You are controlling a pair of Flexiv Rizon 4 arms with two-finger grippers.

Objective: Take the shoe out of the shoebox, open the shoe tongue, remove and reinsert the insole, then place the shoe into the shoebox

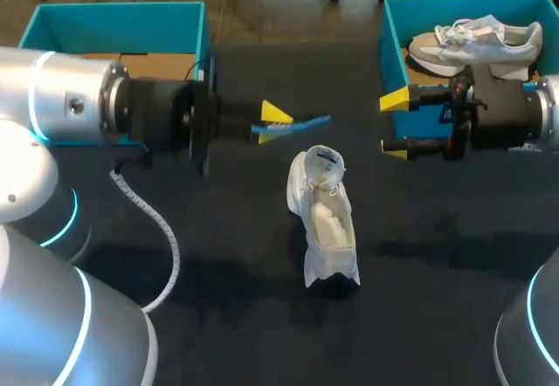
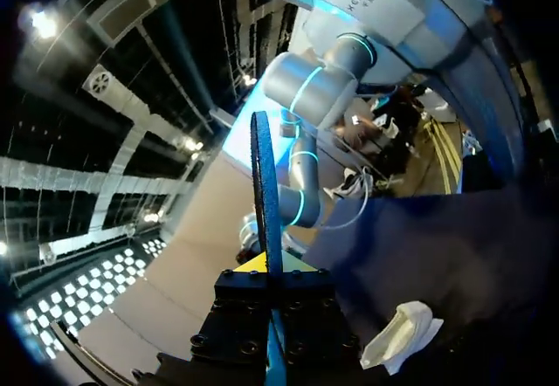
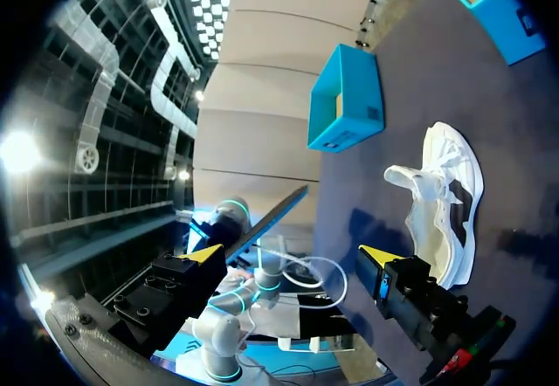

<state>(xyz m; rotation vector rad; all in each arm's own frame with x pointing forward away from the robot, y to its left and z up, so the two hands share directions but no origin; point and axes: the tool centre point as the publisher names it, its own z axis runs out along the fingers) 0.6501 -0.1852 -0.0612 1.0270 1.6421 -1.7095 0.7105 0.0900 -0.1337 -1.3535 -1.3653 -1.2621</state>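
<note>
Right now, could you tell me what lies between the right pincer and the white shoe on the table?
Nothing: in the head view only bare dark table separates the right pincer from the shoe.

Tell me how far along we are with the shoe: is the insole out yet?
Done: the white shoe sits on the table, out of the empty shoebox, and its insole is out. In hand: the left gripper is shut on the blue insole; the right gripper is open and empty. Left: put the insole back in, then set the shoe into the shoebox.
</note>
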